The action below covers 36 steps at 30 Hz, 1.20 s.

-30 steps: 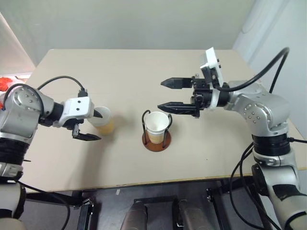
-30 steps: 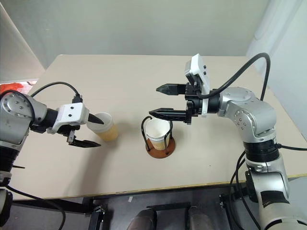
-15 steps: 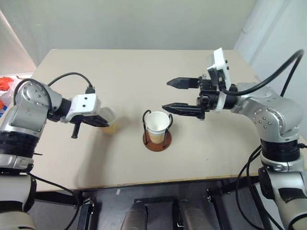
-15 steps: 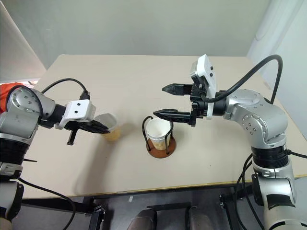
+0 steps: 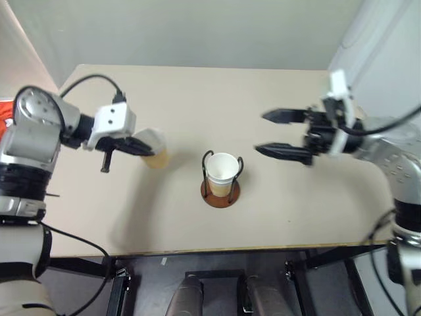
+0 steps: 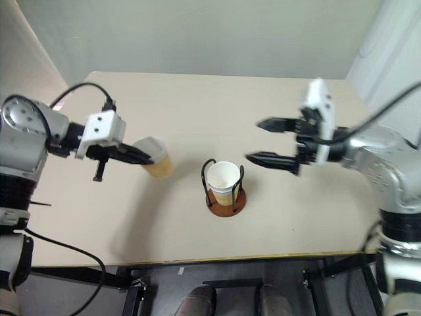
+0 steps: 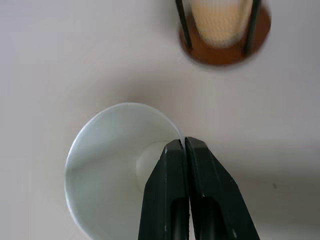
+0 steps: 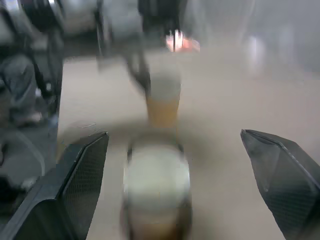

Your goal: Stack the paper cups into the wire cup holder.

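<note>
On the smooth beige worktop point(image 5: 184, 99) stood the wire cup holder point(image 5: 221, 189), a round reddish-brown disc with two dark upright wire loops, holding a tan ribbed paper cup point(image 5: 223, 172) with a white rolled rim. At its nine o'clock, well apart, the left hand point(image 5: 146, 149) was pinched together on the rim of a second tapered paper cup point(image 5: 155, 148), tilted above the worktop. At three o'clock the right hand point(image 5: 271, 133) hovered, black fingers wide apart, empty.
</note>
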Each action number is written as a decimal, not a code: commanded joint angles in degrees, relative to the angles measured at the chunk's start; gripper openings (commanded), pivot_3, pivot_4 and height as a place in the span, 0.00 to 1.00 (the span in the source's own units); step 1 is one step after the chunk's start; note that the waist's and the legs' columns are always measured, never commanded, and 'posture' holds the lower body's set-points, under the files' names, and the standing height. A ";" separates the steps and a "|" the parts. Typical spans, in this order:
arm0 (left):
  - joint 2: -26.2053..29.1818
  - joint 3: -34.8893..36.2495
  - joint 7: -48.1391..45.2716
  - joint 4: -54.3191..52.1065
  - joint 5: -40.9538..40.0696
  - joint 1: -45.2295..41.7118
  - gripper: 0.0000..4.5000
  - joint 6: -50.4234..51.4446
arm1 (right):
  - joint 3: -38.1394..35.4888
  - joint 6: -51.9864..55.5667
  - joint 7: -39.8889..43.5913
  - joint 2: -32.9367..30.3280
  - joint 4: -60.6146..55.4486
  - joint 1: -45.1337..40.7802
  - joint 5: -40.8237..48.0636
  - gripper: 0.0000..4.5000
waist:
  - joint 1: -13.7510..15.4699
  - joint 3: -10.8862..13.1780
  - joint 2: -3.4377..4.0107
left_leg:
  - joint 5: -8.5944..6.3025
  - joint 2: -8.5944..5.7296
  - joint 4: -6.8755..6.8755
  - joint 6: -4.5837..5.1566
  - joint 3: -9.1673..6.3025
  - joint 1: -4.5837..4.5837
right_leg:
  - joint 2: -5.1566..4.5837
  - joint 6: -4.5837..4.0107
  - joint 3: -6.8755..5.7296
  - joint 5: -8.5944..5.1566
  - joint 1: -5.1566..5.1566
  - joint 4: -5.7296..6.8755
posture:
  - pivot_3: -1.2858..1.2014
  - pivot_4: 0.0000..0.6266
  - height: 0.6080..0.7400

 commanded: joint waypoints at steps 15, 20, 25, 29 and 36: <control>-6.75 -20.63 -2.41 -5.16 -27.73 -25.71 0.01 -4.82 | -24.04 -5.48 -2.38 -3.03 -7.98 22.72 8.93 1.00 | -0.60 0.06 0.13 | 0.02 -0.15 0.37 0.32 0.33 0.20 | -0.06 1.19 0.33 0.12 0.52 -0.39 | 0.52 0.24 1.00; -7.24 -29.00 -2.41 -3.87 -26.52 -27.33 0.01 -11.55 | -26.34 -4.92 -5.73 -3.86 -10.29 25.08 10.31 1.00 | -0.47 0.11 0.22 | -0.14 -0.28 0.98 0.64 0.32 0.14 | -0.05 1.12 0.55 -0.06 0.78 -0.39 | 0.52 0.24 1.00; -8.14 -34.15 -2.41 -0.72 -24.59 -28.12 0.01 -17.10 | -27.53 -4.91 -7.91 -4.00 -12.21 27.52 11.38 1.00 | -0.40 0.11 0.22 | -0.27 -0.38 1.15 0.85 0.37 0.03 | -0.10 1.31 0.76 -0.11 0.81 -0.43 | 0.52 0.24 1.00; -9.40 -35.56 -2.41 1.67 -24.53 -29.03 0.01 -19.03 | -28.08 -4.85 -9.32 -4.29 -13.11 28.66 11.98 1.00 | -0.12 0.11 0.22 | -0.33 -0.40 1.15 0.93 0.40 -0.05 | -0.08 1.47 0.78 -0.14 0.80 -0.45 | 0.52 0.24 1.00; -8.88 -37.70 -2.41 0.47 -26.63 -29.26 0.05 -17.72 | -28.70 -4.87 -10.35 -5.19 -12.72 29.52 13.22 1.00 | -0.04 0.11 0.22 | -0.60 -0.42 1.16 1.05 0.46 -0.11 | -0.09 2.03 0.82 -0.06 0.79 -0.52 | 0.52 0.24 1.00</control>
